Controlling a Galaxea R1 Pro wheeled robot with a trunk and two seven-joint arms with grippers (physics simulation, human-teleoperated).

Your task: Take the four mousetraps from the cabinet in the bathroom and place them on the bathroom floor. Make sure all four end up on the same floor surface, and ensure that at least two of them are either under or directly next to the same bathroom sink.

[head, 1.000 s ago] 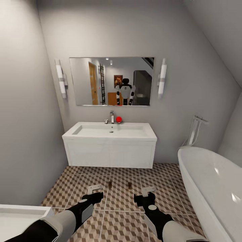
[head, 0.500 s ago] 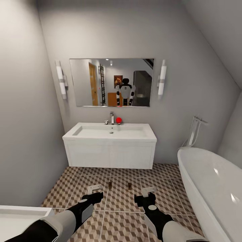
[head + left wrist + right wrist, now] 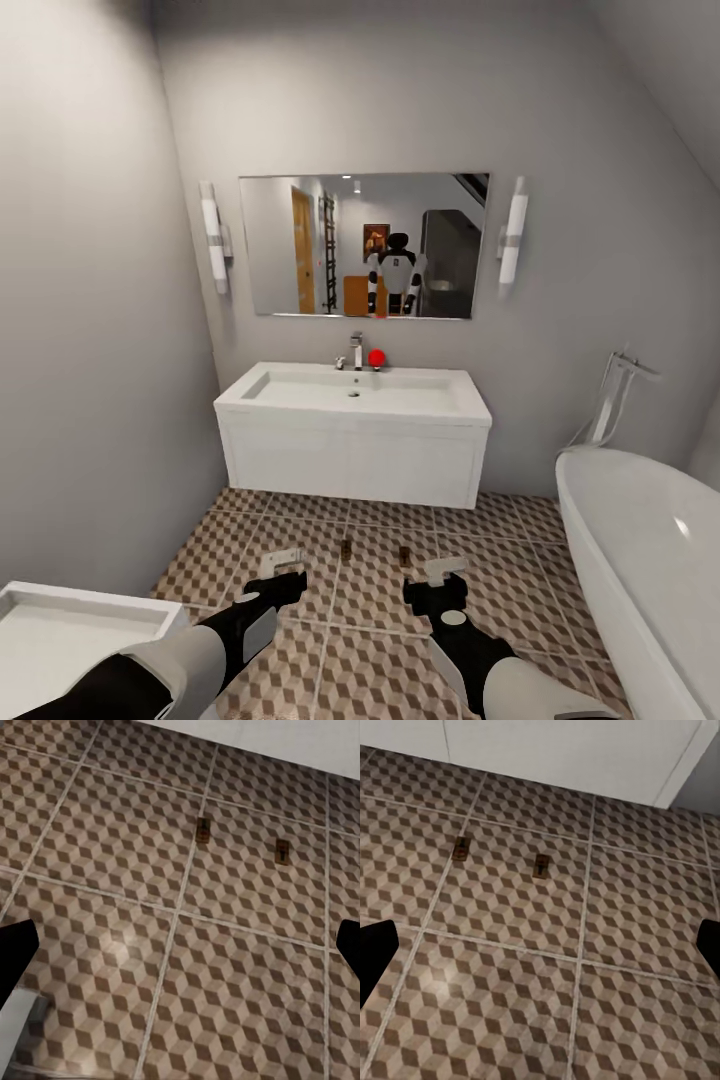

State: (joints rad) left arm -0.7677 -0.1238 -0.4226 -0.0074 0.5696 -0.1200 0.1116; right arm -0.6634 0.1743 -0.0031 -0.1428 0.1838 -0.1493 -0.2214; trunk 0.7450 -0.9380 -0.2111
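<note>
Two mousetraps (image 3: 346, 550) (image 3: 404, 555) are seen laid on the bathroom floor (image 3: 380, 600) just before the sink (image 3: 355, 395); two are judged outstanding, with left gripper (image 3: 283, 570) and right gripper (image 3: 435, 582) spread empty.

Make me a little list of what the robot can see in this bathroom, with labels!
room: bathroom
floor: cube-pattern bathroom floor
mousetraps on floor: two, left mousetrap and right mousetrap, side by side and apart
where: in front of the sink
left claw: open, empty
right claw: open, empty
also there: mirror, bathtub, red ball by the tap
</note>
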